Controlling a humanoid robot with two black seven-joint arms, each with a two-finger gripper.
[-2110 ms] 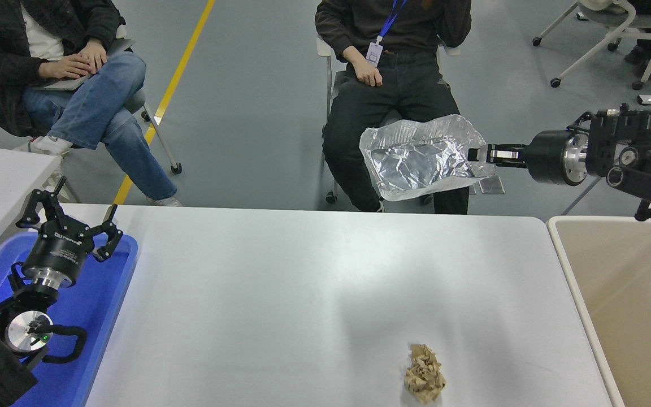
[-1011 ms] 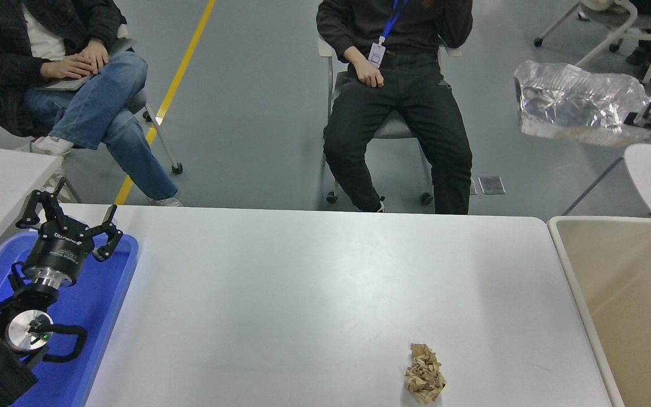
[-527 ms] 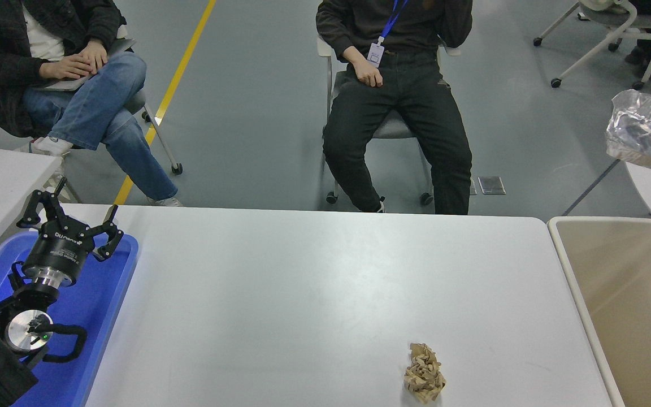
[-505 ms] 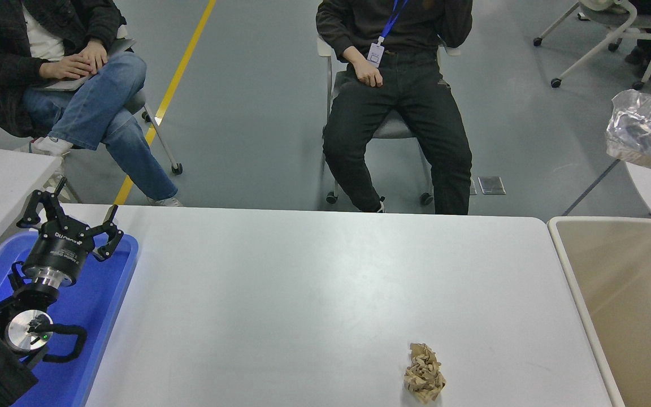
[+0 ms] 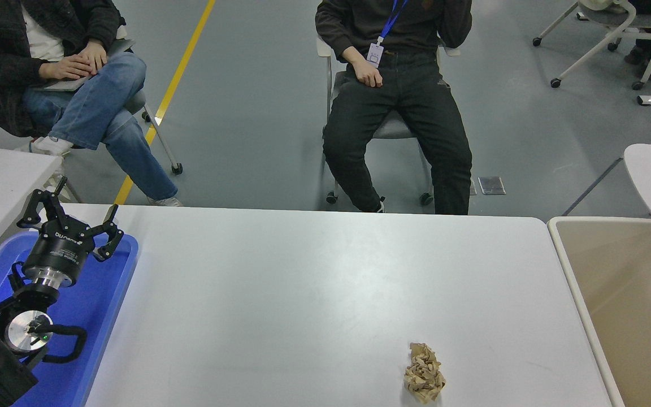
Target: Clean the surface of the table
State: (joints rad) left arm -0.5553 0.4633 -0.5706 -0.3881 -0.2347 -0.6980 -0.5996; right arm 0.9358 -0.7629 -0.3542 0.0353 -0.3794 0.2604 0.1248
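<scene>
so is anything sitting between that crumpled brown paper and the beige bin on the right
Nothing visible. The paper wad lies near the front edge of the table, and only bare tabletop runs from it to the bin at the right edge. The right end effector is out of view; the left end effector is parked over the blue tray.

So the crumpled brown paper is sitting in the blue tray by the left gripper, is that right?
Not quite. The head view shows the crumpled brown paper lying on the white table surface, near its front right. The blue tray by the left gripper holds no paper.
</scene>
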